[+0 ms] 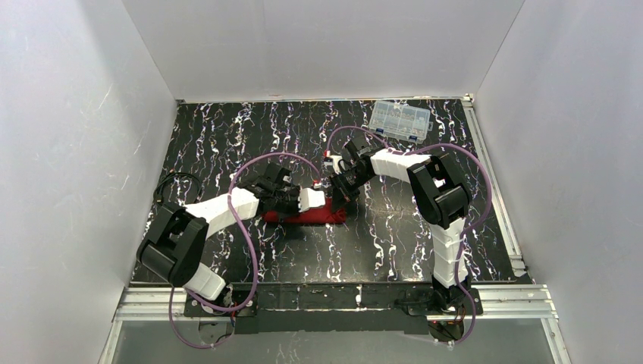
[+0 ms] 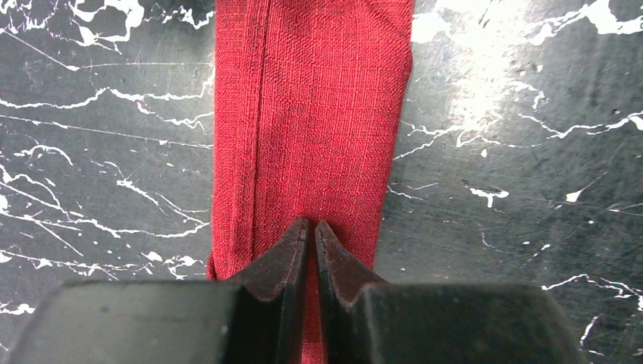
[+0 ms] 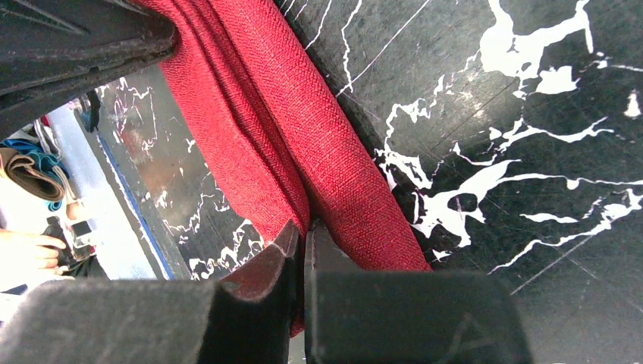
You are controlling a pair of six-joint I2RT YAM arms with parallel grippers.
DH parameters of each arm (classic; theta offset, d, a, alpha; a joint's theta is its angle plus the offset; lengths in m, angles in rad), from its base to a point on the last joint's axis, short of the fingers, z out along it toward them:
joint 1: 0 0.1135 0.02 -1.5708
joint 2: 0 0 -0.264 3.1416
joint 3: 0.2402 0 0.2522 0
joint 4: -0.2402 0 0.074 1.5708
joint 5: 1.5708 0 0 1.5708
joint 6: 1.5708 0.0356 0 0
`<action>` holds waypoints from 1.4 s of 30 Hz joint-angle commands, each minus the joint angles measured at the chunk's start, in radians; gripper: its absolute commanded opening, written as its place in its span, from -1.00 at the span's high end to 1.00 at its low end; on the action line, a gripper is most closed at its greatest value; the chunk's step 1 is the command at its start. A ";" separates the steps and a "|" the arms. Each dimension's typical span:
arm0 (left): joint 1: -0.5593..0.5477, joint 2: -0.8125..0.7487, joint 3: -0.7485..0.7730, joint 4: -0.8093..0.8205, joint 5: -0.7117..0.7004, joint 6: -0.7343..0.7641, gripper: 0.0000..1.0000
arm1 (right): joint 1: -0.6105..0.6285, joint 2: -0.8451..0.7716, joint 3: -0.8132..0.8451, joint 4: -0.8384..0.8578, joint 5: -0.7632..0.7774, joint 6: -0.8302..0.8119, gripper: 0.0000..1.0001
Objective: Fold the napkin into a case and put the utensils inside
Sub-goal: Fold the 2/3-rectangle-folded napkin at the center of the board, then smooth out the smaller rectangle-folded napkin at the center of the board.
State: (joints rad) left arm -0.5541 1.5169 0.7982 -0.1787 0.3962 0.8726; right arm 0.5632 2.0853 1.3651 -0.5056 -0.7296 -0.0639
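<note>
Napkin [image 1: 303,217] is folded down to a narrow red strip lying mid tabletop [image 1: 227,144], between the two arms. Right claw [image 3: 302,231] is clamped on one end of it, with fabric bunched right into the closed fingers. Left claw [image 2: 312,227] sits tip-down on the cloth, fingers nearly together with just a sliver of gap. Can't tell if it's pinching any fabric. Clear plastic box [image 1: 400,120] sits near the far right corner.

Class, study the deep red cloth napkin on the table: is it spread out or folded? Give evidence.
Folded. The deep red cloth napkin lies as a narrow strip, with layers stacked in the right wrist view.
</note>
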 commanded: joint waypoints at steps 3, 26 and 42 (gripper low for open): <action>0.026 -0.005 -0.024 0.032 -0.054 0.007 0.90 | 0.014 0.041 -0.024 -0.027 0.059 -0.050 0.95; 0.037 0.006 -0.179 0.117 -0.149 0.189 1.00 | -0.017 -0.128 -0.067 0.106 0.063 0.043 -0.26; 0.032 0.001 -0.197 0.112 -0.148 0.208 1.00 | 0.000 -0.543 -0.414 0.448 0.273 0.321 0.88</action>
State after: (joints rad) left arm -0.5266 1.4918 0.6437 0.0586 0.3065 1.0817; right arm 0.5121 1.6039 1.0576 -0.2085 -0.4473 0.1322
